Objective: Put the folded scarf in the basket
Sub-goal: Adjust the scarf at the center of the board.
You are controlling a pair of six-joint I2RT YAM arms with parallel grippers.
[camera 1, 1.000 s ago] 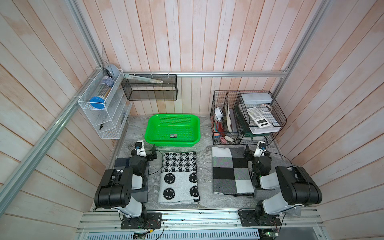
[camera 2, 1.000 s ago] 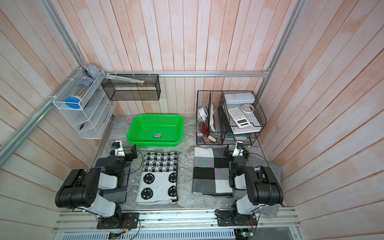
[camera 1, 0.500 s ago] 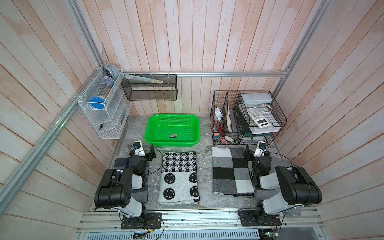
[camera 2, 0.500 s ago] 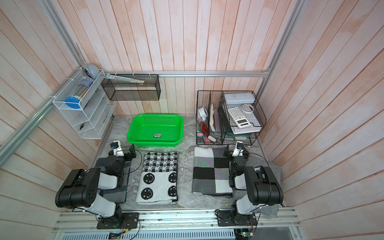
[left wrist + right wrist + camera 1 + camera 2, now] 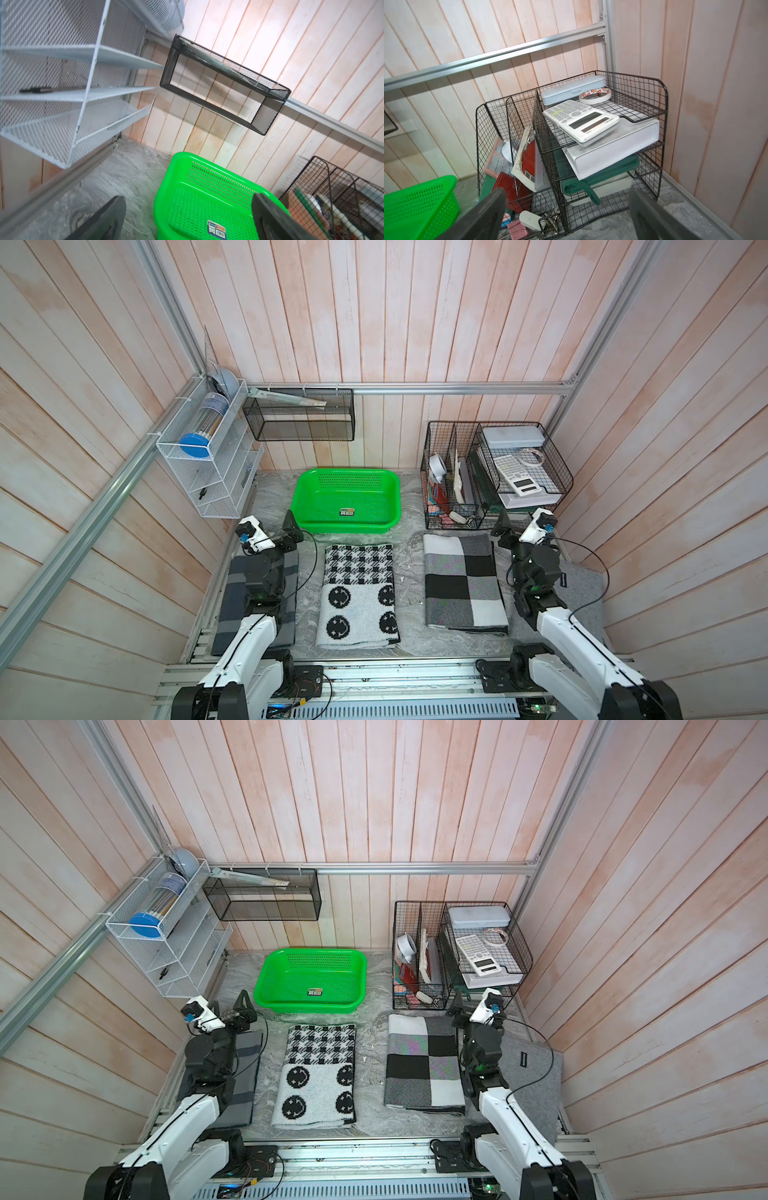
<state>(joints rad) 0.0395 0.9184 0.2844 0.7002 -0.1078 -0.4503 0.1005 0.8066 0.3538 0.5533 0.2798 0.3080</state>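
L gripper [image 5: 293, 529] & R gripper [image 5: 502, 531] both wide, empty. Empty basket [image 5: 349, 470] at back; smiley scarf [image 5: 359, 593], checked scarf [image 5: 461, 576] flat in front. Risk: pinch catches top layer only, fold opens.

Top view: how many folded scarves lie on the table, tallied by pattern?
Black-and-white smiley scarf: 1
Grey-black-white check scarf: 1
Dark grey striped scarf: 1
Plain grey scarf: 1
Total: 4

Left arm [image 5: 266, 572] further left than before.
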